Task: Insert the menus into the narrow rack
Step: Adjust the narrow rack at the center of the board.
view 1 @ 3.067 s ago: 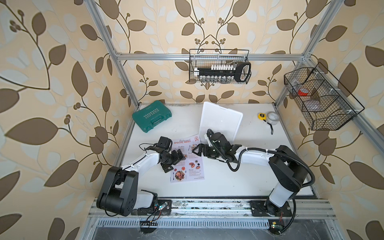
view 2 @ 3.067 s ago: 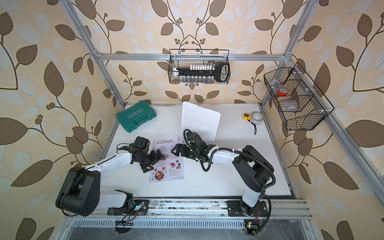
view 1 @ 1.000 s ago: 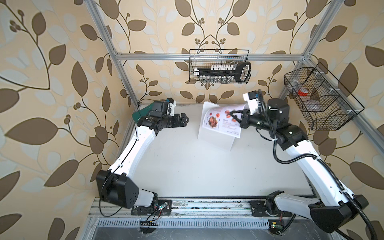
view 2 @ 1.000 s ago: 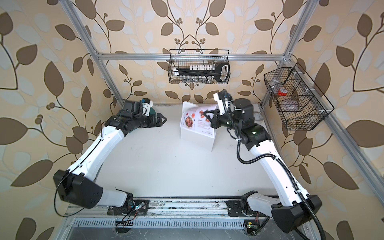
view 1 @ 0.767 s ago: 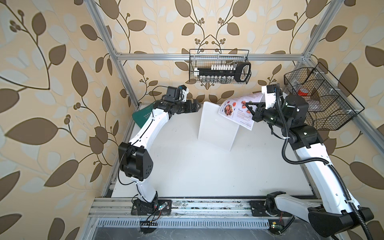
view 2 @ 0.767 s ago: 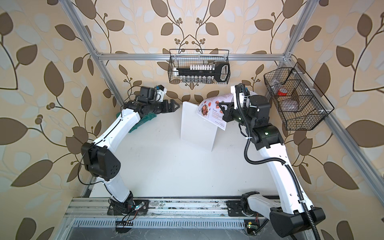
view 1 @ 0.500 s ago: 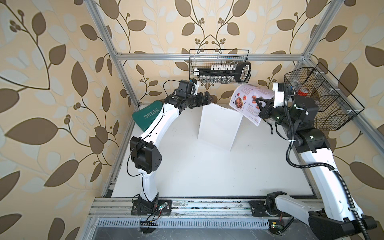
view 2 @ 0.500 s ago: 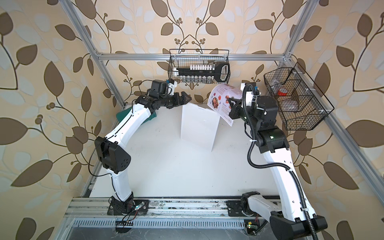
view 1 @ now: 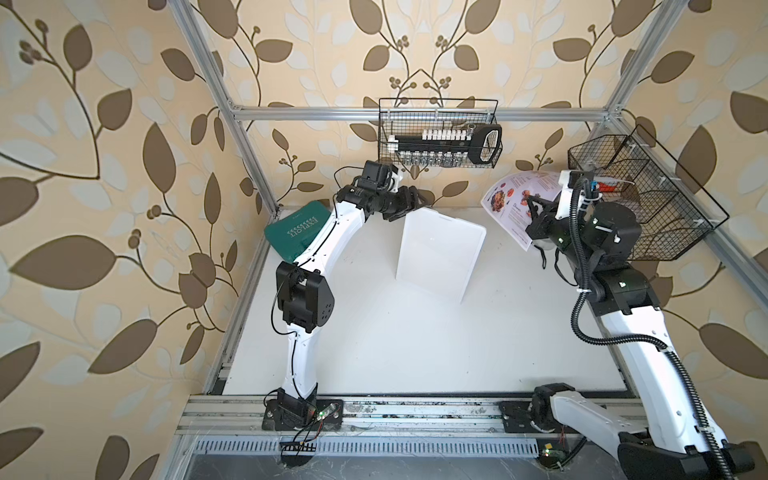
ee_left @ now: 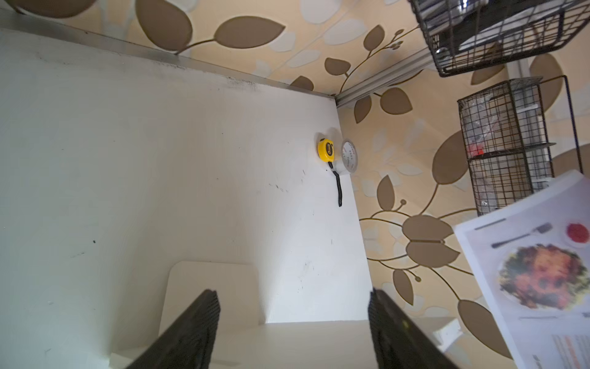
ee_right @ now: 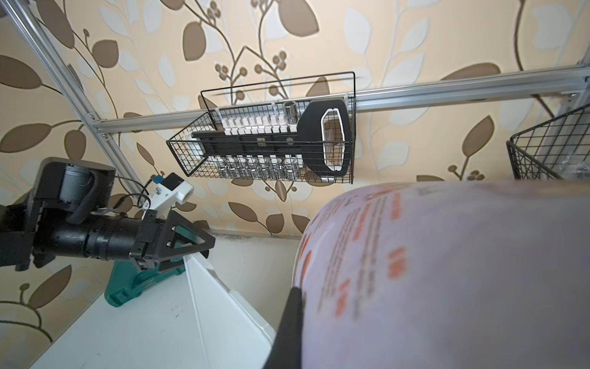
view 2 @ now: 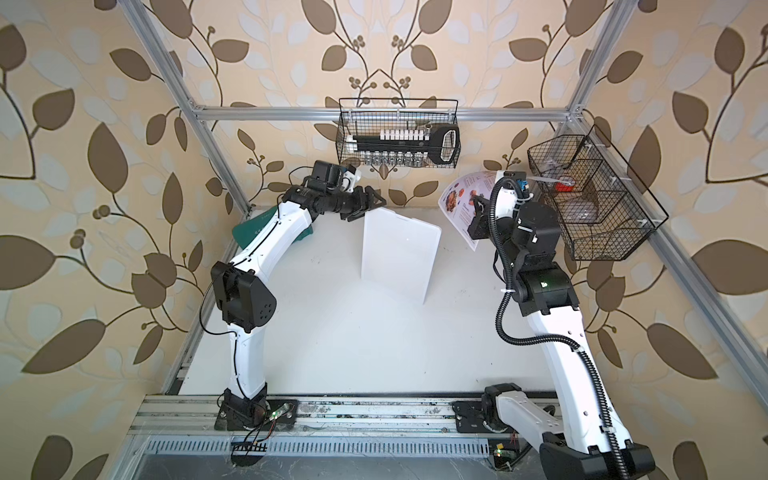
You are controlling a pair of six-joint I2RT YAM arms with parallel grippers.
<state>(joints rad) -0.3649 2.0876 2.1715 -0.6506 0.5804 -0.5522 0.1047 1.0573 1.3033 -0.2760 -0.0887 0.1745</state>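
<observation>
Firstly, table (view 1: pixel 415 353): white, carrying the narrow rack (view 1: pixel 436 253), upright, toward the rear. Menus (view 1: pixel 515 199): one curled sheet, aloft beside the rack, apart from it, clamped in right gripper (view 1: pixel 533 214). Left gripper (view 1: pixel 413 204): jaws apart at rack's upper corner.

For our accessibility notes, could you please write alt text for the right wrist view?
A blurred, curved menu sheet close to the camera fills much of the view. Beyond it, the left gripper sits at the top corner of the white rack, under a wall-hung wire basket.
</observation>
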